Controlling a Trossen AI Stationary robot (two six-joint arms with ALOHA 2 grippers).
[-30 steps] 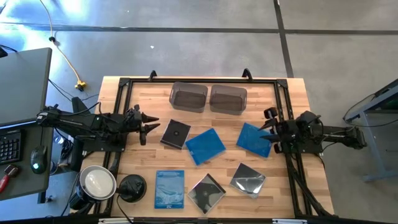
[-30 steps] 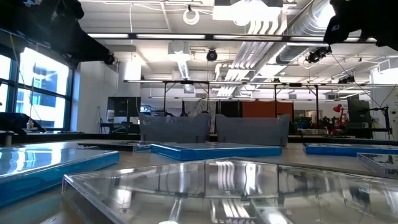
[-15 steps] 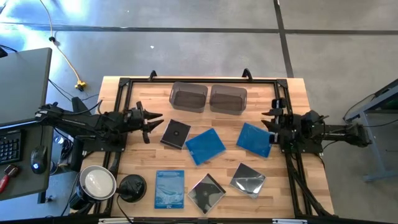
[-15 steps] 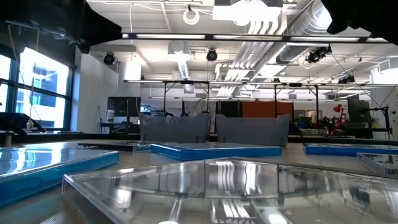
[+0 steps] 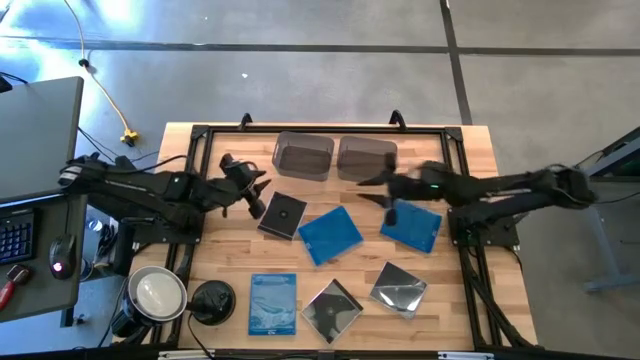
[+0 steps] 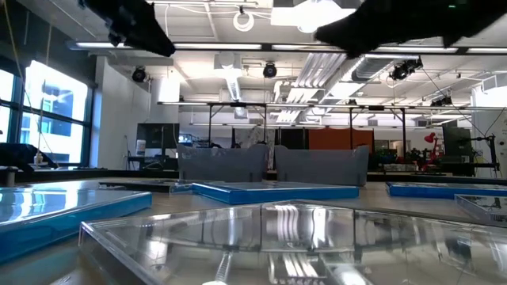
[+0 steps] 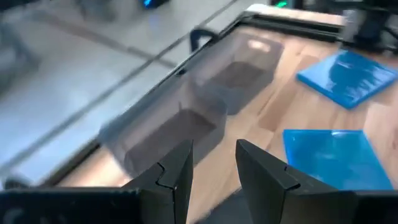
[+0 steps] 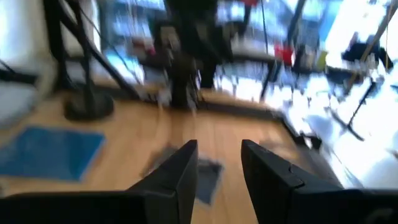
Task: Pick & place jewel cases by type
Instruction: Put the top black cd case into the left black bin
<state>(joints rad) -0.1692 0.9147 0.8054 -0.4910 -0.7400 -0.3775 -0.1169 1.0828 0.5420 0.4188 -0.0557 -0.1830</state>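
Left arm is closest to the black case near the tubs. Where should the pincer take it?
The black case lies flat and rotated, free of the blue case beside it. Probably best from above: the open left pincer straddles the bare corner nearest it, fingers on the two thin edges.

The high view is evenly and brightly lit and mostly sharp, but the right arm is blurred. The wooden worktop [image 5: 220, 270] shows only soft, short shadows under the arms. In the low view, long ceiling lamps [image 6: 230, 45] and a window [image 6: 47, 111] on the left give strong light; the nearest clear jewel case [image 6: 277, 241] is out of focus and full of reflections. The left wrist view is blurred, most at the two translucent tubs [image 7: 205, 106]. The right wrist view is heavily smeared, with white glare at both sides.
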